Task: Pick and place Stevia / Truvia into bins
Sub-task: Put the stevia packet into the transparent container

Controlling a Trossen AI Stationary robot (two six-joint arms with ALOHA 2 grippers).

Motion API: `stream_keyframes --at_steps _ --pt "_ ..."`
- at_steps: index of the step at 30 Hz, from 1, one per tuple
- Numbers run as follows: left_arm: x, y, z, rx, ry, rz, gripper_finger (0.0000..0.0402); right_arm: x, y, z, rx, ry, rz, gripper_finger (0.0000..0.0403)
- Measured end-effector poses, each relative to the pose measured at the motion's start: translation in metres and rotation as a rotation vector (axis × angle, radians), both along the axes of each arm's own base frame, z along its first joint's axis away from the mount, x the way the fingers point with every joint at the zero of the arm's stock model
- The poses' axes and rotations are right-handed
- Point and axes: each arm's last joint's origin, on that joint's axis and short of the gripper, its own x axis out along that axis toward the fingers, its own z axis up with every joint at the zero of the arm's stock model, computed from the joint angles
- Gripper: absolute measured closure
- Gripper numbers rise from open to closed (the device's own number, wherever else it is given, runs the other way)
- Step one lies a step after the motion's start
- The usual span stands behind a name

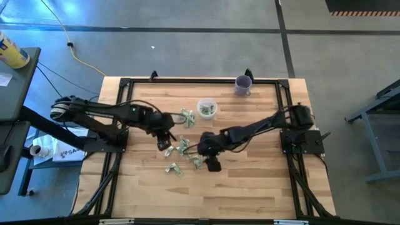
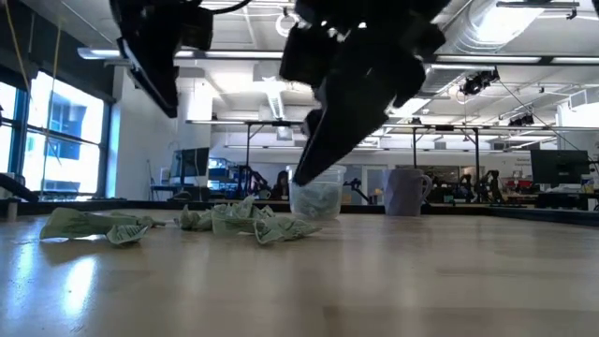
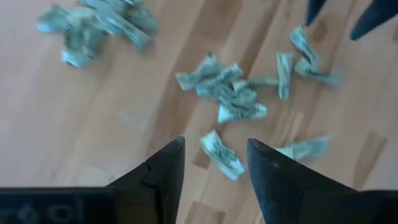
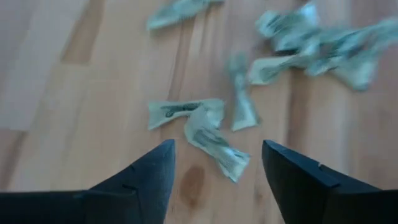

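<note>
The green and white packets lie spread in the middle of the table, just below the clear cup. The cup has some packets inside. The left claw hangs over the packets, fingers wide apart and empty. The right claw hangs beside them, also wide and empty. A purple cup stands at the top edge.

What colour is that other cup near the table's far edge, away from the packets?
Purple; it shows best in the high view.
</note>
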Motion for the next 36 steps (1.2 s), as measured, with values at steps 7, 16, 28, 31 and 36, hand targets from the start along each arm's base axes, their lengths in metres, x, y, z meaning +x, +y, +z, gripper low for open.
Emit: stream_keyframes --at_steps 7,16,28,31,36 --pt "-0.005 -0.014 -0.009 0.037 0.03 -0.043 0.0208 0.022 0.013 -0.023 -0.104 0.095 0.076 0.0167" --pt "-0.01 -0.03 -0.01 0.051 0.059 -0.114 0.0207 0.024 0.003 -0.044 -0.121 0.255 0.049 0.0246" --pt "-0.014 -0.029 -0.011 0.149 0.084 -0.076 0.0206 0.005 -0.073 0.061 -0.224 0.245 -0.263 0.0392" --pt "-0.013 -0.028 -0.01 0.176 0.077 -0.057 0.0206 -0.006 -0.106 0.11 -0.321 0.13 -0.38 0.0395" --pt "-0.013 -0.026 -0.01 0.239 0.068 -0.03 0.0206 -0.022 -0.171 0.123 -0.262 0.125 -0.511 0.0366"
